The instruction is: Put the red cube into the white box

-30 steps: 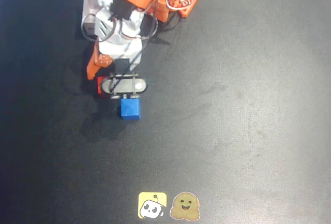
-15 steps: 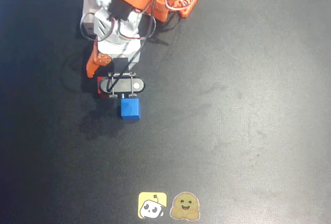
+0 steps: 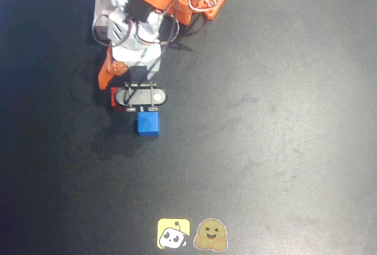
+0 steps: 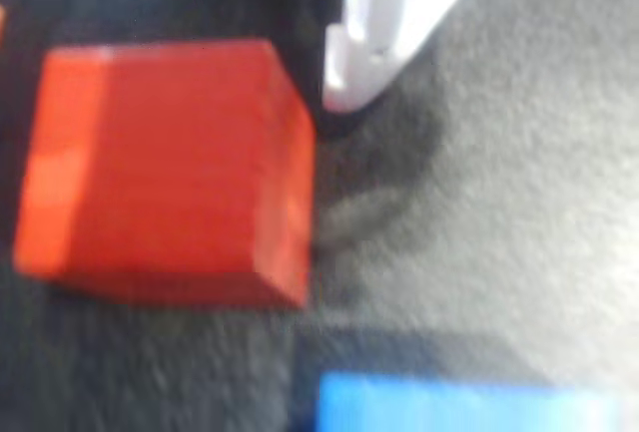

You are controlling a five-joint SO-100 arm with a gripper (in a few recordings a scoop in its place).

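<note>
Red fills the left half of the wrist view: the red cube sits on the dark mat, with one white fingertip just beside its upper right corner, a narrow dark gap between them. From above, only a sliver of that cube peeks out at the left edge of the gripper, which hangs low over it. The jaws are apart and not yet pressing on the cube, which looks to be resting on the mat rather than lifted.

Just below the gripper in the overhead view lies the blue cube, close to the red one, and its top edge shows at the bottom of the wrist view.

Behind the gripper, partly under the arm's orange and white body, the white box stands near the arm's base.

By my reading, the task is at the grasping stage: nothing is in the box yet, and the clamp, lift, carry back and drop all remain.
</note>
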